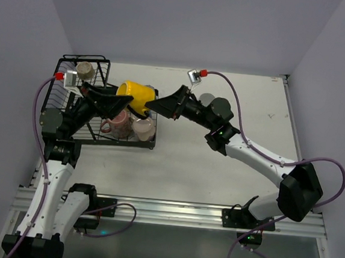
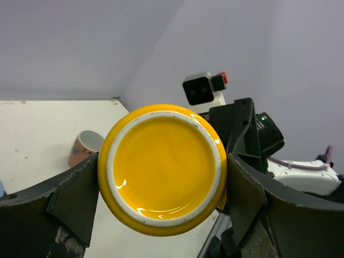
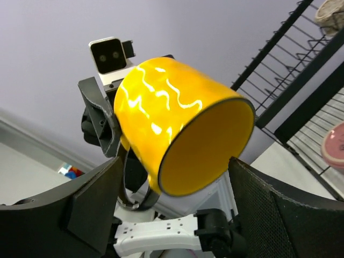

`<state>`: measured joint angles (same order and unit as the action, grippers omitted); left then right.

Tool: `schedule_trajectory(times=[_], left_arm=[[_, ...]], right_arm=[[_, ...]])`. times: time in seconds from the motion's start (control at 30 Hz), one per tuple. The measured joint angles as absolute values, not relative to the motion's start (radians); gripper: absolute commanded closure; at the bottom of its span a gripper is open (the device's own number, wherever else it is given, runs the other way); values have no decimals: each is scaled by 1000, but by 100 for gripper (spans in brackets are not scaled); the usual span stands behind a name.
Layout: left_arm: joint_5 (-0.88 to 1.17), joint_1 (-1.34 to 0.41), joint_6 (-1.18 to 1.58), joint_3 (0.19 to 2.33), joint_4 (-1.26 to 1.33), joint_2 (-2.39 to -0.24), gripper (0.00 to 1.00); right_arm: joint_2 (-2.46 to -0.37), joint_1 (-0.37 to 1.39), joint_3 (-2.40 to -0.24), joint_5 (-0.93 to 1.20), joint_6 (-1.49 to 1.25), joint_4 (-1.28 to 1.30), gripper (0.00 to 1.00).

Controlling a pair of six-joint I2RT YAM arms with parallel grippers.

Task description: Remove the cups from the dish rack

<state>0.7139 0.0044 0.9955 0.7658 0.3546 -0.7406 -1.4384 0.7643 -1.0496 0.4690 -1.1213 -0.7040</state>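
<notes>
A yellow mug (image 1: 134,95) hangs on its side above the black wire dish rack (image 1: 63,98). My left gripper (image 1: 122,100) is shut on its base end; in the left wrist view the mug's bottom (image 2: 164,169) sits tight between both fingers. My right gripper (image 1: 154,106) is open at the mug's mouth end, and in the right wrist view its fingers flank the mug (image 3: 177,123) without touching it. A pink cup (image 1: 120,122) and a beige cup (image 1: 143,128) sit in the rack's flat section. Another beige cup (image 1: 84,69) sits in the taller basket.
One cup stands on the table just behind my right arm, partly hidden by it. A patterned cup (image 2: 83,148) shows on the table in the left wrist view. The rack's wires (image 3: 301,70) rise at the right of the right wrist view.
</notes>
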Motion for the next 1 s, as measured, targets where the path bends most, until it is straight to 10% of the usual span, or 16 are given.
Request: schedule_trajectory(times=[0.23,0.43,0.53,1.0], left_arm=[[751,-57,1011,744,402,-735,100],[743,-57,1004,728,393,-721,21],[759,-64,1034,732,367,-712,0],[413,-66,474,970,-204,-593,0]], right_arm=[[-1458,795,-1053,492,-1167,-817,44],[-1521,799,-1068,523,-1260,-950,90],[-1527,798,-1068,566,-1295,-1026,100],[-1308,529,-969,544,-1025,-453,100]])
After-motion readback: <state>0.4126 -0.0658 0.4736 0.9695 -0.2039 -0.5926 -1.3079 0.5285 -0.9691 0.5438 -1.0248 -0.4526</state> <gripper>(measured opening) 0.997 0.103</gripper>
